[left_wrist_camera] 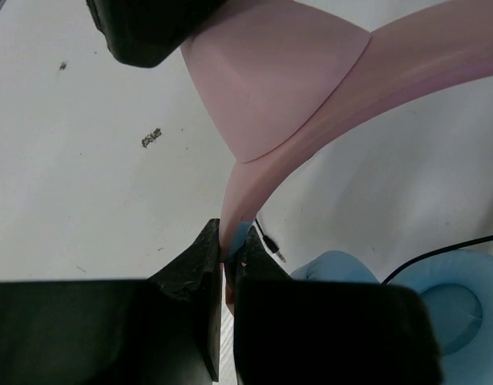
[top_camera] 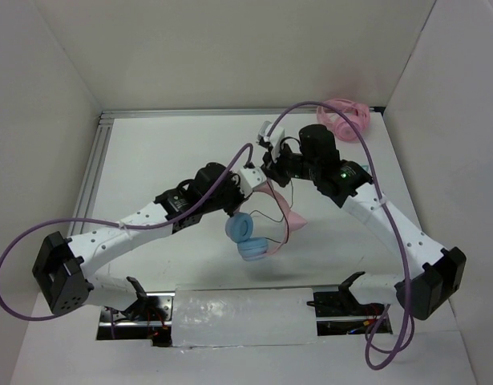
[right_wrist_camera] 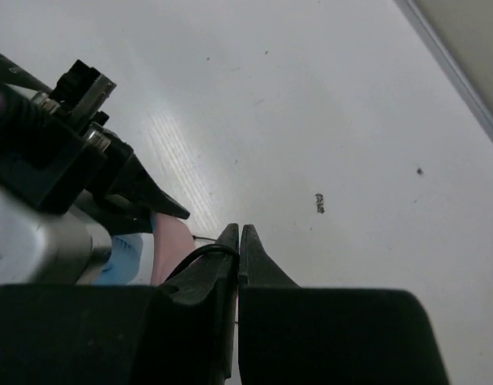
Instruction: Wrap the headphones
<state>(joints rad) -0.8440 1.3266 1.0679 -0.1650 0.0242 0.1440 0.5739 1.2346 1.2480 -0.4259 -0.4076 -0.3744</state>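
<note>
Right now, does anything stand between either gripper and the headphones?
Nothing visible does. The left gripper has its jaws shut on the pink headband of the headphones, and the right gripper has its jaws shut on their thin black cable. The all-pink headphones lie apart, at the far right corner.

The left gripper (left_wrist_camera: pixel 228 249) is clamped, jaws nearly together, on the pink cat-ear headband of the headphones (left_wrist_camera: pixel 286 88) above a white, speck-marked surface (left_wrist_camera: pixel 86 200). A light blue ear cup (left_wrist_camera: pixel 458 297) lies just beside the gripper, with a thin black cable (left_wrist_camera: pixel 438 250) running over it. A dark blurred shape (left_wrist_camera: pixel 150 28) overlaps the tip of the band's cat ear.
</note>
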